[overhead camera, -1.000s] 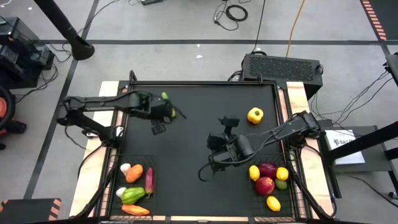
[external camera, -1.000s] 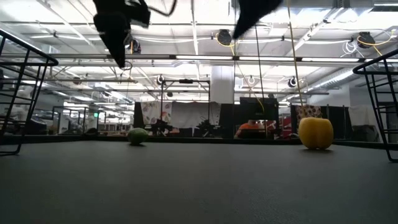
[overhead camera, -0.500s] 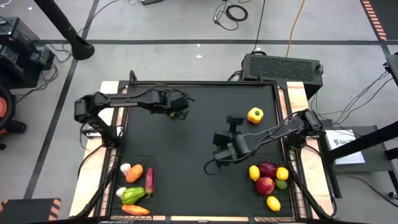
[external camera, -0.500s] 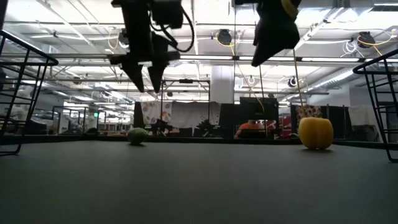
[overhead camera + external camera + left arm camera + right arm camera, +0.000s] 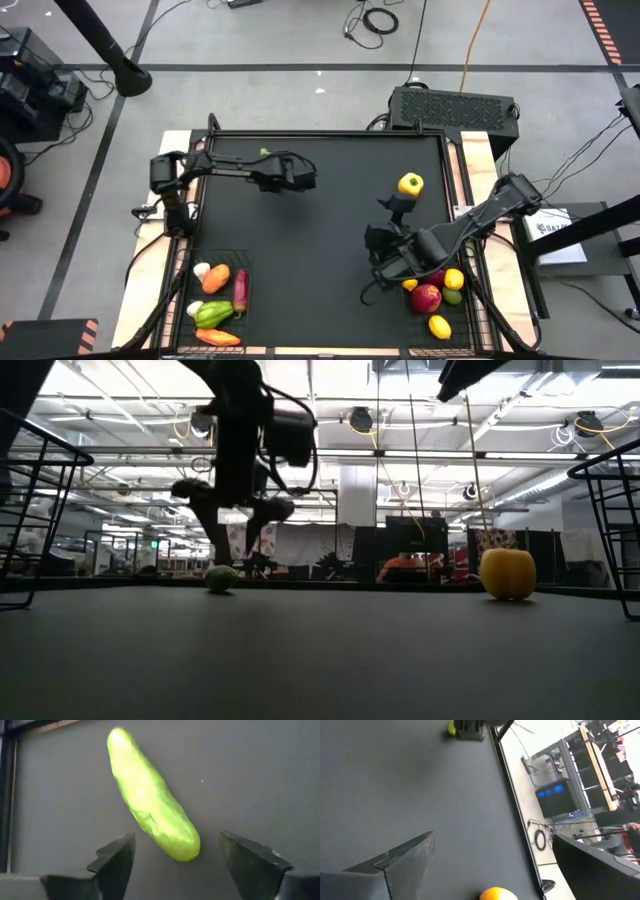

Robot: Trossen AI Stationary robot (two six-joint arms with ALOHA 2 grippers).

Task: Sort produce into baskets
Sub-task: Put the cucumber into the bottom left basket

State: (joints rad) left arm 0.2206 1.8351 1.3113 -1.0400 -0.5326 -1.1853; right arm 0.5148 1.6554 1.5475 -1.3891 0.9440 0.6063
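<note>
A green cucumber (image 5: 150, 810) lies flat on the black table near its far edge; in the high view only a bit of the cucumber (image 5: 264, 153) shows beside my left arm. My left gripper (image 5: 176, 839) hangs open just above it. One finger stands on either side of the cucumber's near end without touching. A yellow pepper (image 5: 410, 184) stands upright at the far right. My right gripper (image 5: 390, 220) hovers open and holds nothing, near the pepper and above the right basket's inner corner. Two black wire baskets hold produce: the left basket (image 5: 190, 262) and the right basket (image 5: 470, 300).
The left basket holds a white garlic (image 5: 202, 270), carrots and a green pepper (image 5: 213, 314). The right basket holds lemons (image 5: 440, 326) and a red apple (image 5: 426, 297). Bare black tabletop (image 5: 330, 250) lies between the arms. A raised frame runs around the table.
My left gripper has come down toward the cucumber and moved toward the table's right. It has rolled about its own axis and opened wider. My right gripper has drawn back toward the right edge and the right basket, staying open. The cucumber and the pepper have not moved.
</note>
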